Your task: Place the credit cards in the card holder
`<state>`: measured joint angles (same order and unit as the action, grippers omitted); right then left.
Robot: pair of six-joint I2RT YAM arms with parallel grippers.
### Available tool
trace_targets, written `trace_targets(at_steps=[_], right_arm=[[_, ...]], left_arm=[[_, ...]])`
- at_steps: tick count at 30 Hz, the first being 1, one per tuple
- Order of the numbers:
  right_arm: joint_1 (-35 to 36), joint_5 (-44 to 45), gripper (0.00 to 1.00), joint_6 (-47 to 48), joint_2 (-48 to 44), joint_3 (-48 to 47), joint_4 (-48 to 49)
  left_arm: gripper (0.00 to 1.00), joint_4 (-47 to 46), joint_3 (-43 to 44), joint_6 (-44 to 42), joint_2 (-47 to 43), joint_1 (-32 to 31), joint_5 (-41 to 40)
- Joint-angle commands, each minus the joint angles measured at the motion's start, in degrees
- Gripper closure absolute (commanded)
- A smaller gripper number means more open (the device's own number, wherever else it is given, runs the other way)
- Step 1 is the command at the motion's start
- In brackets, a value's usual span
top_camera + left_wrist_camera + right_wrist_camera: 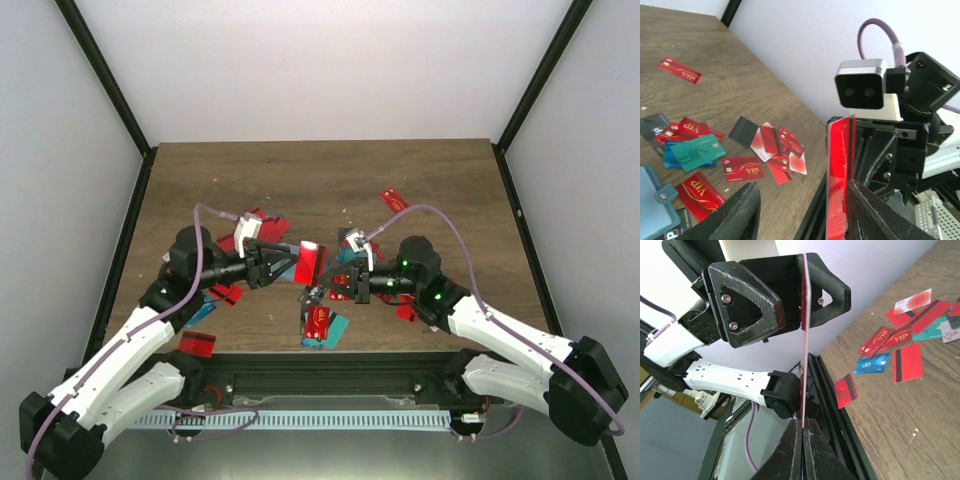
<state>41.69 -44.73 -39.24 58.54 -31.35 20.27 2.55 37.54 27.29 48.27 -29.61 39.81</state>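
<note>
Red card (pixel 312 262), seemingly raised, over scattered cards (pixel 394 200)

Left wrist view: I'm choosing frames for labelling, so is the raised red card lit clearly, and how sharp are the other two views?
Left wrist view: the red card glows bright against the pale wall, while the table cards stay legible; right wrist view: that card shows edge-on as a thin line, lower-left background soft; top view: even light, faint shadows.
</note>
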Motion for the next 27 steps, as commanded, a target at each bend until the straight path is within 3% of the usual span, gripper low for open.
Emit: trace_targets(at_steps=[1,15,22,26,27], right_arm=[[-0.5,-4.6,0.99,1.0,-0.1,-3.0,4.1],[-0.6,-8.0,0.99,0.1,1.6,-4.1,7.1],[-0.6,-8.1,0.99,0.4,1.9,-4.6,7.4],[-0.7,-6.6,0.99,1.1,2.2,-5.4,5.6],[-0.9,-5.4,0.92,1.7,2.3,-6.0,3.4]], left_arm=[[0.52,-4.3,-1.2,1.6,-2.0,0.2,4.6],[0.72,-10.8,-3.1,5.0,-0.5,-0.1,11.1],[0.96,-11.2,-3.0,5.6,-0.2,-0.5,11.3],[0.96,-11.0,-3.0,6.0,0.2,-0.5,9.1],[0.96,-10.5,-2.8,6.0,0.6,-0.5,8.1]])
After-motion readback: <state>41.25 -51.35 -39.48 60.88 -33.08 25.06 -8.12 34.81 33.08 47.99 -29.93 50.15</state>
